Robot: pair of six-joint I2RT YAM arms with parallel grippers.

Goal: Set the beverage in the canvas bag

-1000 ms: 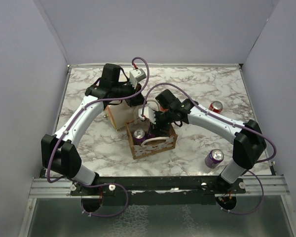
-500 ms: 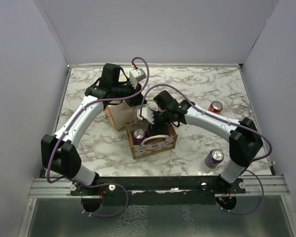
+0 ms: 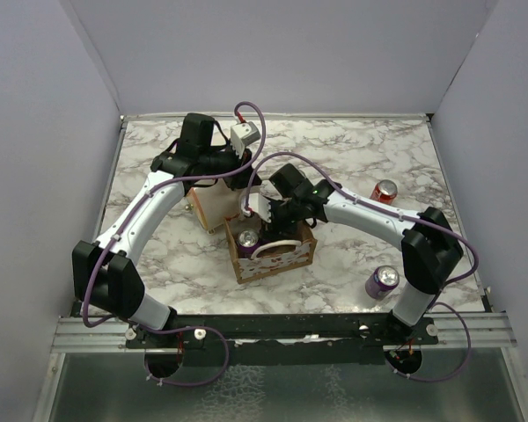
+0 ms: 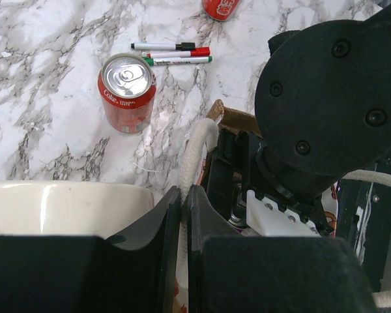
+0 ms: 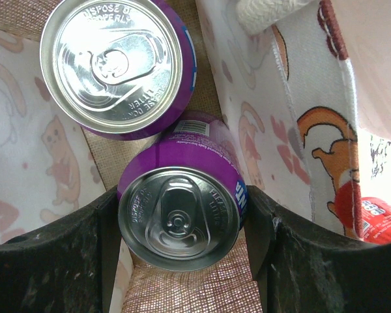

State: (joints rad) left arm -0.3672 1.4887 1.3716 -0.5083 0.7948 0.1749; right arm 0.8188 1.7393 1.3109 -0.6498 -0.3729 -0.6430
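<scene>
The canvas bag (image 3: 286, 258) stands in the middle of the table, white with orange and pink print, tan inside (image 5: 202, 287). My right gripper (image 5: 182, 228) is down inside it, shut on an upright purple can (image 5: 179, 218). A second purple can (image 5: 117, 62) stands in the bag beside it and also shows from above (image 3: 247, 238). My left gripper (image 4: 184, 202) is shut on the bag's white rope handle (image 4: 197, 150) at the far rim. From above, the right gripper (image 3: 277, 230) is over the bag and the left gripper (image 3: 246, 183) is in plain view.
A cream cylinder (image 3: 213, 204) stands just behind the bag, close under the left gripper (image 4: 58, 205). A red Coke can (image 4: 127, 83) and markers (image 4: 173, 53) lie beyond it. A red can (image 3: 385, 190) and a purple can (image 3: 383, 281) stand at the right.
My right arm has shifted left with the purple can in it, deeper over the bag. The left arm and the bag have stayed still.
</scene>
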